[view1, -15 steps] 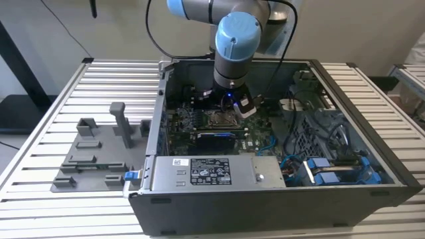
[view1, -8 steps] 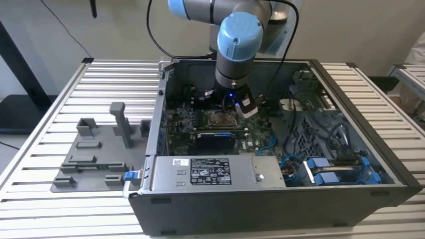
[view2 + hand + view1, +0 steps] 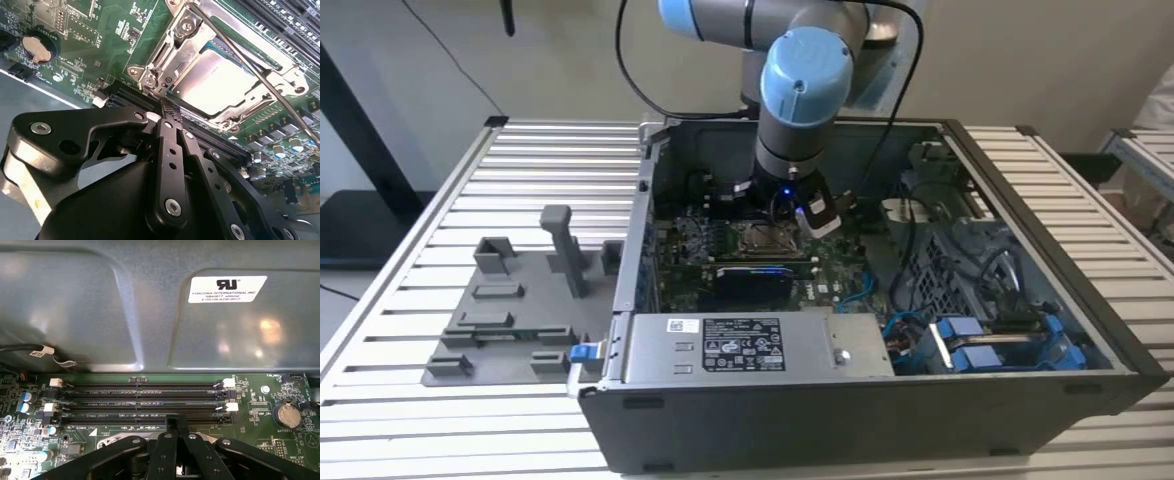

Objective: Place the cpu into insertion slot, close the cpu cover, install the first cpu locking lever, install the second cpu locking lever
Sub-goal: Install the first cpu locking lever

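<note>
The cpu (image 3: 215, 80) lies flat in its socket, silver-grey top showing through the cut-out of the cpu cover (image 3: 186, 46), which lies down over it. A thin metal locking lever (image 3: 260, 75) runs slantwise above the socket. My gripper (image 3: 167, 107) is shut with nothing between its black fingers, and its tip rests at the cover's tab on the socket's edge. In the first wrist view the gripper (image 3: 176, 422) points at the motherboard just before the memory slots. In the exterior view the arm (image 3: 794, 110) reaches down into the open case over the socket (image 3: 758, 238).
A grey power-supply box (image 3: 727, 345) with a white label sits at the case's front. Mostly black cables (image 3: 961, 340) run through the exterior view's right side of the case. Memory slots (image 3: 140, 400) and the case wall (image 3: 100, 305) stand close by. A grey fixture plate (image 3: 520, 300) lies outside, on the exterior view's left.
</note>
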Robot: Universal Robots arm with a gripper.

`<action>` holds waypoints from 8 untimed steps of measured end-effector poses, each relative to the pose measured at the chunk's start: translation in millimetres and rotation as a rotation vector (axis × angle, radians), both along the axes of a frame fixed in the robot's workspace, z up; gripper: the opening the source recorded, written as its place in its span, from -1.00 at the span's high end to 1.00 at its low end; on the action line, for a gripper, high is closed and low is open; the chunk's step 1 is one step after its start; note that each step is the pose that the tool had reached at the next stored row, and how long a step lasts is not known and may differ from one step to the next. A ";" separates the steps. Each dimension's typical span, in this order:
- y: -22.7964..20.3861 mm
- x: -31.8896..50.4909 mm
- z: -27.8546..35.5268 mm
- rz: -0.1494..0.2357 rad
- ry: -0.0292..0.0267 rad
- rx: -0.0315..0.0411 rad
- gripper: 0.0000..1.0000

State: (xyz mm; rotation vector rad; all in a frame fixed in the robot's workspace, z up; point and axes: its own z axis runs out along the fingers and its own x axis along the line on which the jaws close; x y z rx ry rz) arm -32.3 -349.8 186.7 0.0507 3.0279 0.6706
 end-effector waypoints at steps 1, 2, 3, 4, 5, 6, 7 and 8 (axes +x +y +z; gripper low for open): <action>0.0 0.2 0.0 0.000 -0.0001 0.0029 0.79; 0.0 0.2 0.0 0.000 0.0000 0.0063 0.79; 0.0 0.3 0.0 0.000 0.0000 0.0103 0.79; 0.2 0.4 -0.2 0.000 -0.0003 0.0148 0.79; 0.0 0.4 -0.2 0.000 -0.0003 0.0180 0.79; -0.3 0.4 -0.1 0.000 -0.0002 0.0213 0.79; -0.7 0.3 0.0 0.000 0.0000 0.0239 0.79; -0.7 0.3 0.0 0.000 -0.0002 0.0253 0.79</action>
